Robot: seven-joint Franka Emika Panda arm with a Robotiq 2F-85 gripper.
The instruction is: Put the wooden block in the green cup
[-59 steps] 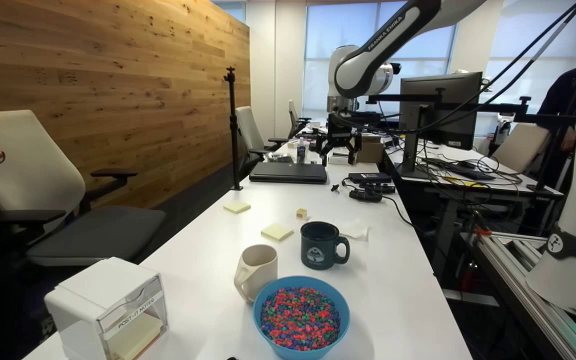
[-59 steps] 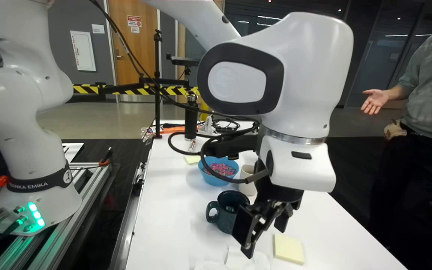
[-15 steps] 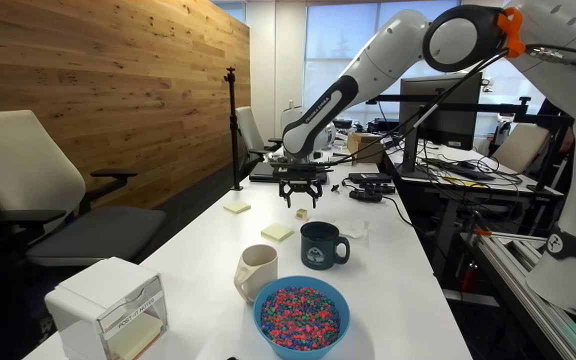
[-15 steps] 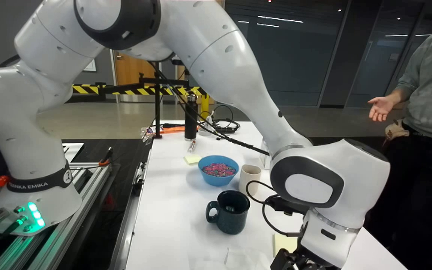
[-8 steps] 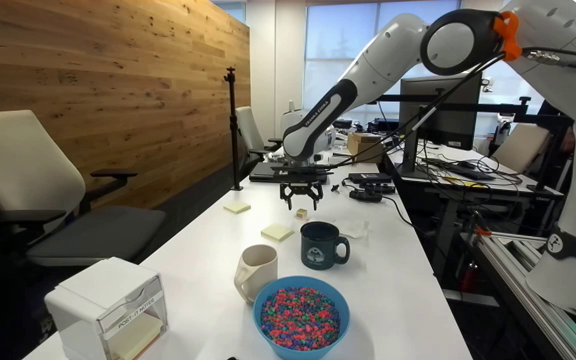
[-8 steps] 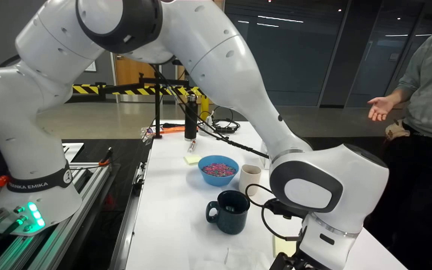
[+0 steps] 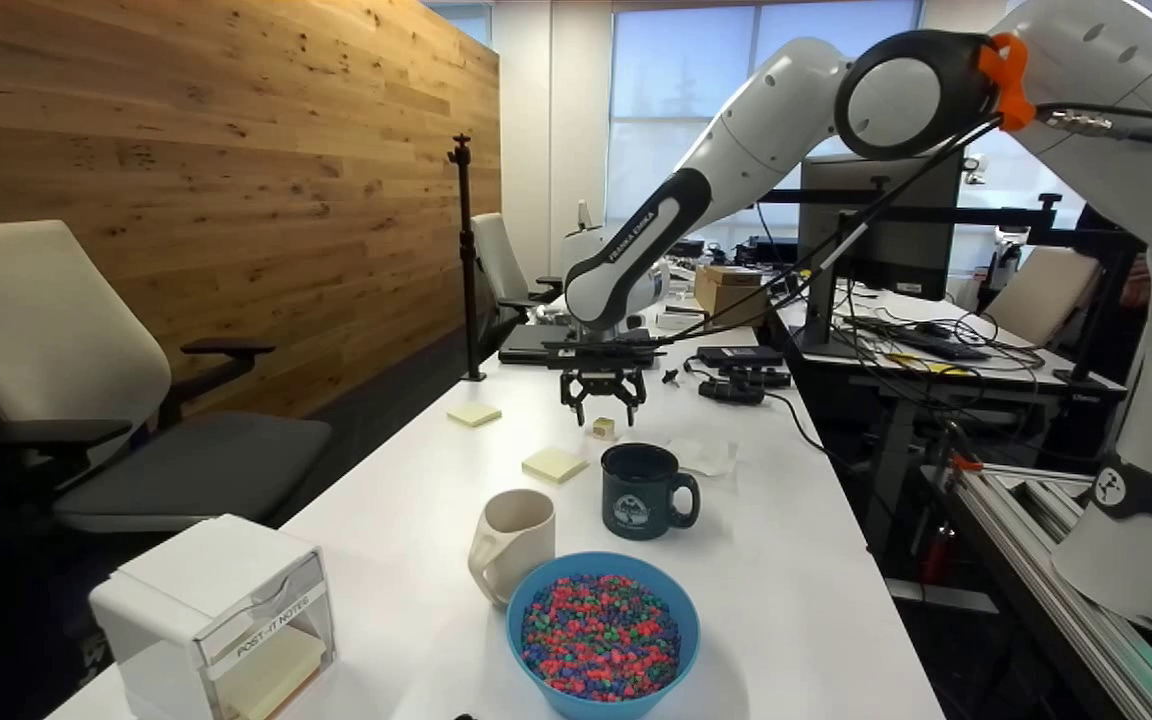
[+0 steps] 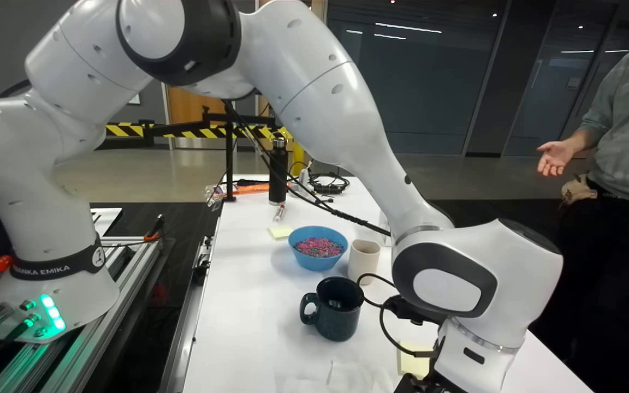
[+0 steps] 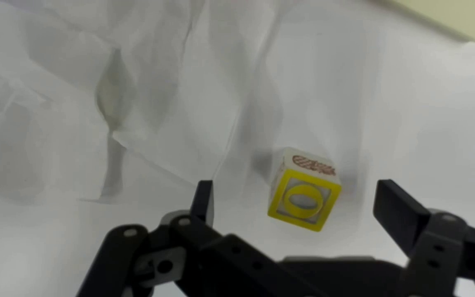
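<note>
The wooden block, a small cube with a yellow-framed O on top, sits on the white table behind the green cup. In the wrist view the block lies between the fingertips, turned at an angle and touching neither. My gripper is open and empty, pointing down just above the block. It also shows in the wrist view. The green cup, a very dark glossy mug, stands upright and also shows in an exterior view. The block does not show in that view, where the fingertips are cut off.
A cream cup and a blue bowl of coloured bits stand in front of the mug. Yellow sticky pads and crumpled white paper lie near the block. A black laptop lies behind the gripper.
Over about four seconds the arm has swung across and the gripper has come upright over the block. In the last second it has lowered slightly. The block and mug have not moved.
</note>
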